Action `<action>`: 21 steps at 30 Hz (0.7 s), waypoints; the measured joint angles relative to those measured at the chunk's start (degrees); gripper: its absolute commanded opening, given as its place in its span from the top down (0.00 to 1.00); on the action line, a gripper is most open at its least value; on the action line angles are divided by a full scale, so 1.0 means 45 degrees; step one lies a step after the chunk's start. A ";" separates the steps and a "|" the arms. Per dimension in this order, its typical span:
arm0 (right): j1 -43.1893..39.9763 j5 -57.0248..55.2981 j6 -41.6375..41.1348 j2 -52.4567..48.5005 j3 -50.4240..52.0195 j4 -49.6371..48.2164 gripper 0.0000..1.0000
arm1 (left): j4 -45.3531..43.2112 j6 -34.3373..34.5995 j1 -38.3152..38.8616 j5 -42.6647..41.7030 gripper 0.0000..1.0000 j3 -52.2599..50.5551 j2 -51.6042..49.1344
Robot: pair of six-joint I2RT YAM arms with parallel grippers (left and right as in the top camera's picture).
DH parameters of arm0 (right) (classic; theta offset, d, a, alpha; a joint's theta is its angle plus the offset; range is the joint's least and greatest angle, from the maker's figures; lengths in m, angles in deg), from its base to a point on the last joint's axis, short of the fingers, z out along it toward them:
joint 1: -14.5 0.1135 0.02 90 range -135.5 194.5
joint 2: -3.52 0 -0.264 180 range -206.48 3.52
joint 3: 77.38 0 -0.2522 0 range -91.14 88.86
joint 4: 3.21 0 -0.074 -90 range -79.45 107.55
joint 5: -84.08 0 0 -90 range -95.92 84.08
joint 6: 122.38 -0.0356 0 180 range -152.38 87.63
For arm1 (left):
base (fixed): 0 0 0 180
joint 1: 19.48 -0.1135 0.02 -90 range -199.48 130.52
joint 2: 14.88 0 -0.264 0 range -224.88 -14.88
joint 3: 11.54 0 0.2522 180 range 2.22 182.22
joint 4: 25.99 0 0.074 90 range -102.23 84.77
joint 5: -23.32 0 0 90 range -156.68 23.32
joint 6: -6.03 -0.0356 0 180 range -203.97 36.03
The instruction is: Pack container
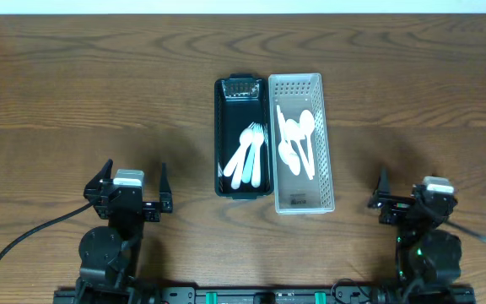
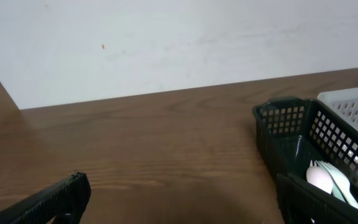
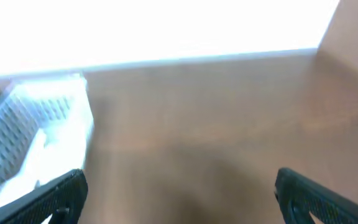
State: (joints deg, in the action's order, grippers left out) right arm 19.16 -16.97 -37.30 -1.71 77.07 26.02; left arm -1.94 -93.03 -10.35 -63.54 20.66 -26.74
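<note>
Black basket (image 1: 230, 116): forks (image 1: 248, 156); white basket (image 1: 300, 196): likely spoons (image 1: 297, 139); left claw (image 1: 135, 171), right claw (image 3: 180, 194) wide, empty

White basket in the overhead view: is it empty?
No, several white spoons lie inside the white basket, beside the black basket.

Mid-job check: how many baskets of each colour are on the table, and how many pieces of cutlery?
Black basket: 1
White basket: 1
White cutlery: several in each basket, too overlapped to count exactly
Total: 2 baskets
</note>
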 measured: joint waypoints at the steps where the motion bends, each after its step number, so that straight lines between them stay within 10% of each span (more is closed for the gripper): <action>1: 0.0044 -0.0005 0.0068 0.0136 0.0253 -0.0646 0.01 | -0.0005 0.0000 0.0000 0.0000 0.02 0.0000 0.0000; 21: 0.0136 0.2297 0.2025 0.0971 0.2497 -0.2535 0.01 | 0.0005 -0.0005 0.0000 0.0000 0.02 0.0000 -0.0005</action>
State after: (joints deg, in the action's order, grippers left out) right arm 19.78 -6.63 -28.19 2.66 88.30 14.61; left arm -1.92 -93.05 -10.35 -63.54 20.66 -26.76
